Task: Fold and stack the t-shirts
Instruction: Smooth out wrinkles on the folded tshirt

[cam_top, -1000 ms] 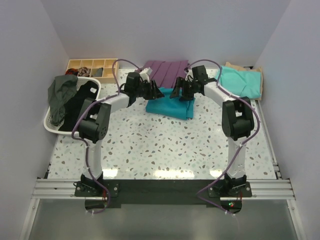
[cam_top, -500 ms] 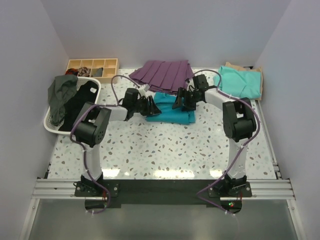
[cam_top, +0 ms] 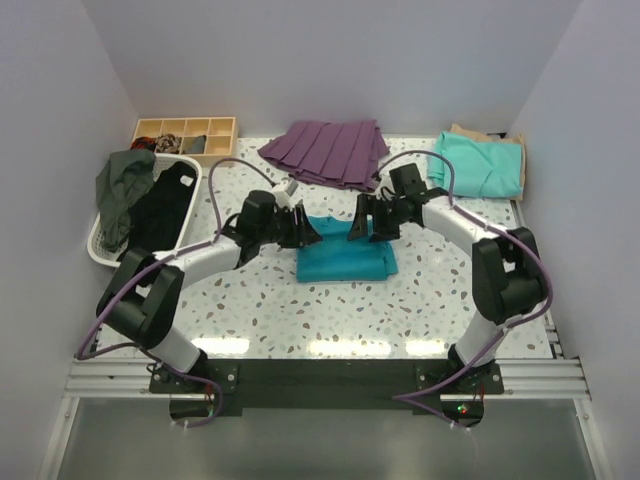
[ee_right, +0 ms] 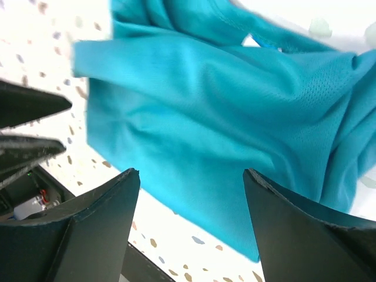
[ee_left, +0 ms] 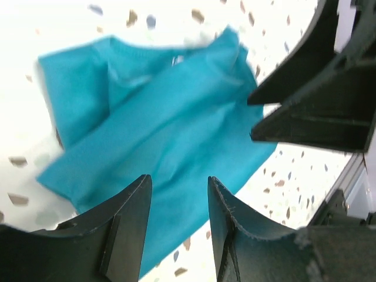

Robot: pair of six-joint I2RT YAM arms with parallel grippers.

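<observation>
The deep teal-blue t-shirt [cam_top: 345, 258] lies folded in a rough rectangle at the middle of the table; it also fills the left wrist view [ee_left: 158, 129] and the right wrist view [ee_right: 235, 117]. My left gripper [cam_top: 308, 232] hovers at its far left edge, open and empty [ee_left: 179, 188]. My right gripper [cam_top: 358, 226] hovers at its far right part, jaws wide apart and empty [ee_right: 191, 176]. The mint-green t-shirt [cam_top: 480, 165] lies folded at the back right on top of the tan t-shirt [cam_top: 478, 135].
A purple pleated garment [cam_top: 325, 152] lies at the back centre. A white basket [cam_top: 105, 250] with dark clothes stands at the left. A wooden compartment tray [cam_top: 185, 130] sits at the back left. Walls close in both sides.
The teal-blue shirt has come toward the near side and now lies flatter as a wider folded rectangle. Both grippers came nearer and now stand open above its far edge.
</observation>
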